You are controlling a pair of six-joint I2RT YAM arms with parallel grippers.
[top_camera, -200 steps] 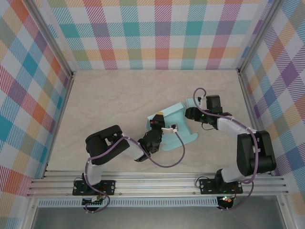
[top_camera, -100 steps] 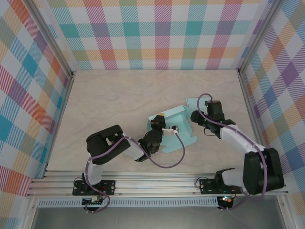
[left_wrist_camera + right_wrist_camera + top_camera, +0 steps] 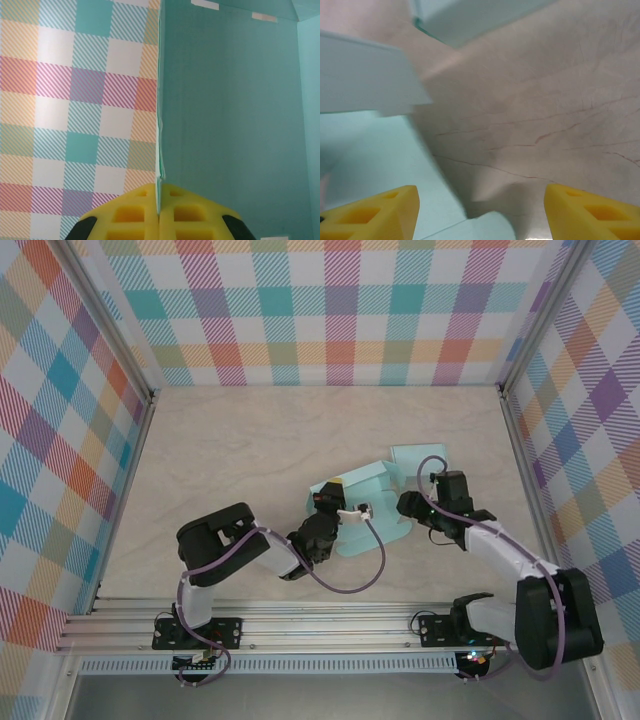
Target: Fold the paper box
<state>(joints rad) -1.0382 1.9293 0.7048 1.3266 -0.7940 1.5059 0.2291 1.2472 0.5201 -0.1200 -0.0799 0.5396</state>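
The light teal paper box [image 3: 372, 482] lies partly folded in the middle of the table, with one wall standing and a separate teal piece lying flat at the back right. My left gripper [image 3: 326, 504] is shut on the thin edge of a box panel [image 3: 230, 100]; the yellow pads [image 3: 137, 217] pinch it at the left gripper [image 3: 160, 212]. My right gripper [image 3: 405, 506] hangs open just right of the box. In the right wrist view the right gripper [image 3: 482, 210] has the rounded end of a box flap between its fingertips, and teal box panels [image 3: 365, 155] lie to its left.
Checkered walls [image 3: 340, 310] close in the table [image 3: 230, 460] on three sides. Aluminium rails [image 3: 330, 625] run along the near edge. A purple cable [image 3: 350, 585] loops from the left arm in front of the box.
The right gripper has drawn back from the back-right piece toward the near side and has opened wider. The left gripper has kept its grip and place.
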